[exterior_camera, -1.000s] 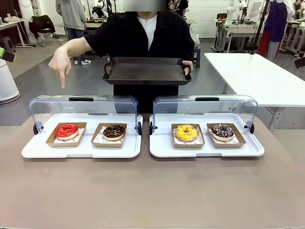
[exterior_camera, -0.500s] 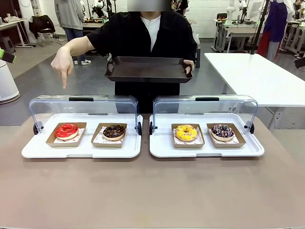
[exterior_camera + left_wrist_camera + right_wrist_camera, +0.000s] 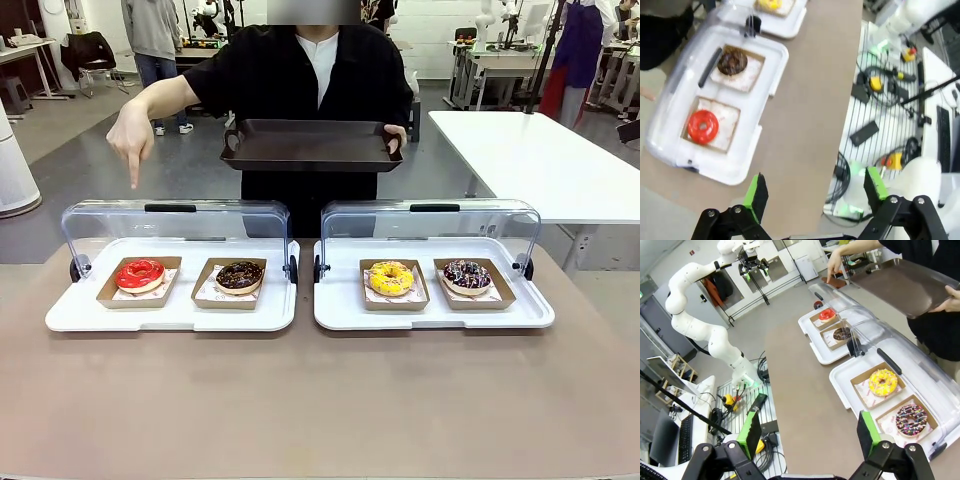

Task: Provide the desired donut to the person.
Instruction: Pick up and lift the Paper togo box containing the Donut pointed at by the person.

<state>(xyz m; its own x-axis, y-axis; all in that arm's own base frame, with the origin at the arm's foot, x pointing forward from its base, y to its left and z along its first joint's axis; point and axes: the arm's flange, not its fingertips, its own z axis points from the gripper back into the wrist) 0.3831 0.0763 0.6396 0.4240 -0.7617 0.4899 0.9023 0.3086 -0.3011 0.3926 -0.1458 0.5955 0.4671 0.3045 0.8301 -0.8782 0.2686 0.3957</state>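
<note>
The person (image 3: pixel 300 70) stands at the far side and points a finger (image 3: pixel 132 170) down over the red donut (image 3: pixel 140 272). Their other hand holds a dark serving tray (image 3: pixel 310 148). A chocolate donut (image 3: pixel 240 276) shares the left white tray (image 3: pixel 170 318) with the red one. The right white tray (image 3: pixel 430 316) holds a yellow donut (image 3: pixel 391 277) and a sprinkled dark donut (image 3: pixel 467 274). My left gripper (image 3: pixel 815 192) hangs open high above the table's near edge, with the red donut (image 3: pixel 703 126) ahead of it. My right gripper (image 3: pixel 809 434) is open too, well short of the yellow donut (image 3: pixel 883 382).
Each donut sits in a brown paper dish. A clear lid (image 3: pixel 170 222) with a black handle stands at the far side of each tray. The brown table (image 3: pixel 320 400) lies bare in front of the trays. A white table (image 3: pixel 540 160) stands at the back right.
The person's pointing hand has stayed over the red donut, shifting only slightly. The dark tray has risen a little.
</note>
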